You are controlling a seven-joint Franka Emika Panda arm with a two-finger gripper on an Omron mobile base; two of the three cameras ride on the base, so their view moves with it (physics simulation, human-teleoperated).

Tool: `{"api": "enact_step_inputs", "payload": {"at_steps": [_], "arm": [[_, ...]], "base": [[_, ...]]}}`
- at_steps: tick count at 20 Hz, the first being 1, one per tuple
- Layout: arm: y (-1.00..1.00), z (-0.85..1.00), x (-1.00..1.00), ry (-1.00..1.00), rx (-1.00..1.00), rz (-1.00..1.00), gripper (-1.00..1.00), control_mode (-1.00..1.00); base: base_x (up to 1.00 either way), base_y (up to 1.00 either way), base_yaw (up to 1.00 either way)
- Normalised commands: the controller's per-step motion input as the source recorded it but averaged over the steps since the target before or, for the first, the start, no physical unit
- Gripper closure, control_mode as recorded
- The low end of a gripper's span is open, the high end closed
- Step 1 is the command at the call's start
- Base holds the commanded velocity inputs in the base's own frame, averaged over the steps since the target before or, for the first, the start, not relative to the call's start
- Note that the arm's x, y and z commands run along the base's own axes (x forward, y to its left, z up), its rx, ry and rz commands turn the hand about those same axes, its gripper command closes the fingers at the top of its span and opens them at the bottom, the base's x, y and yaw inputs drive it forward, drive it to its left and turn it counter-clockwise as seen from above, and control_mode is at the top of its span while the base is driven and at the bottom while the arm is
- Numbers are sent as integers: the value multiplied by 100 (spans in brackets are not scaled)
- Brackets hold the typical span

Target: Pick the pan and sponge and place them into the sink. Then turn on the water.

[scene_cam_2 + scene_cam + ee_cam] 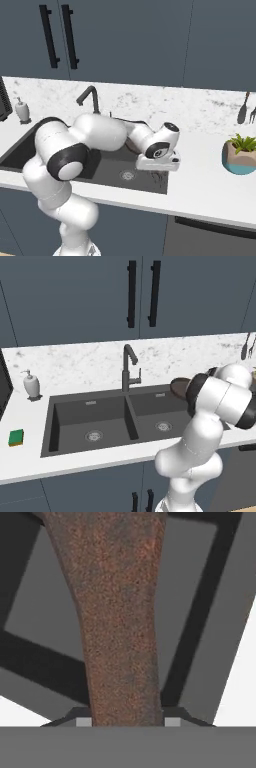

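Pan (122, 622), rusty speckled tapering handle

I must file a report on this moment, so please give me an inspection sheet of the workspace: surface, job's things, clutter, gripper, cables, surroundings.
Surface: white marbled counter with a dark double-basin sink; both basins hold nothing.
Job's things: pan is lifted over the right basin, its rusty handle running up the hand view; sponge lies on the counter left of the sink.
Clutter: soap dispenser, potted plant, utensils hanging on the wall.
Gripper: gripper is shut on the pan's handle.
Cables: nothing seen.
Surroundings: faucet behind the divider, no water seen; dark blue cabinets above.
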Motion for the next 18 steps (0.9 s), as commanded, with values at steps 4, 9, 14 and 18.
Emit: {"api": "enact_step_inputs", "payload": {"at_steps": [4,9,14,18], "arm": [[91,-1,66,0,0,22,100,-100],[39,-12,74,0,0,29,100,-100],[6,-33,57,6,-2,22,100,-100],[8,-50,60,3,-6,20,100,-100]], "base": [[0,0,0],[0,0,0],[0,0,0],[0,0,0]]}}
